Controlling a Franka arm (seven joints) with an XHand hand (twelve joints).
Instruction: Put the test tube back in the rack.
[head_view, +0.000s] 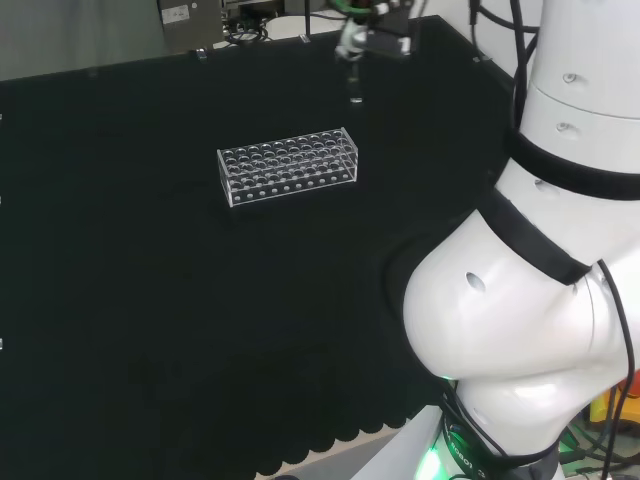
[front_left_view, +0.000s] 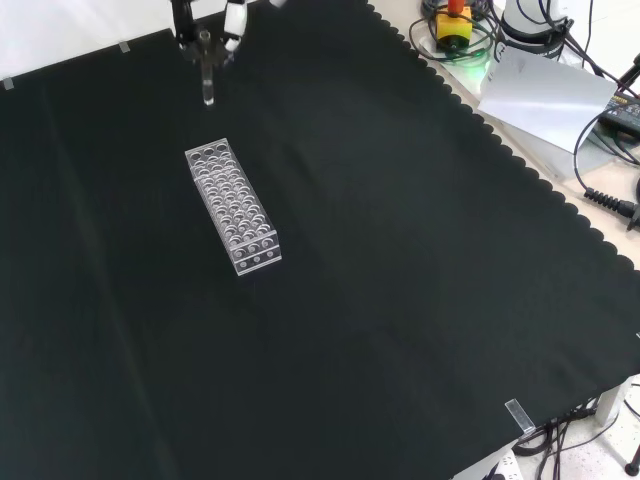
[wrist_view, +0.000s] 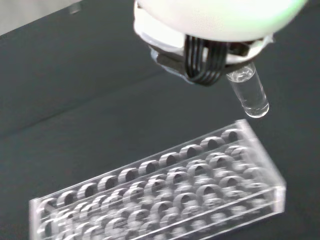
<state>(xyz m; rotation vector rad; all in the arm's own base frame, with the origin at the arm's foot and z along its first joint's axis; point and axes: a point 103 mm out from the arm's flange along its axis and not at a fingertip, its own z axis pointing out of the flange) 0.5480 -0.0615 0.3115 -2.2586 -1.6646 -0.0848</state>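
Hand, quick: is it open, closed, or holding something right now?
Hand: shut on the test tube, held above the cloth, beyond one end of the rack.

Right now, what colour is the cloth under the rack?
Black, plain. The front view shows the cloth best, around the clear rack.

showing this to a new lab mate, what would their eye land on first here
Most likely the clear plastic rack of empty holes, standing alone on the wide black cloth in the head view. Next, the hand at the top of the front view, holding a clear test tube upright in the air, just beyond the rack's far end. The arm's big white links loom at the head view's right.
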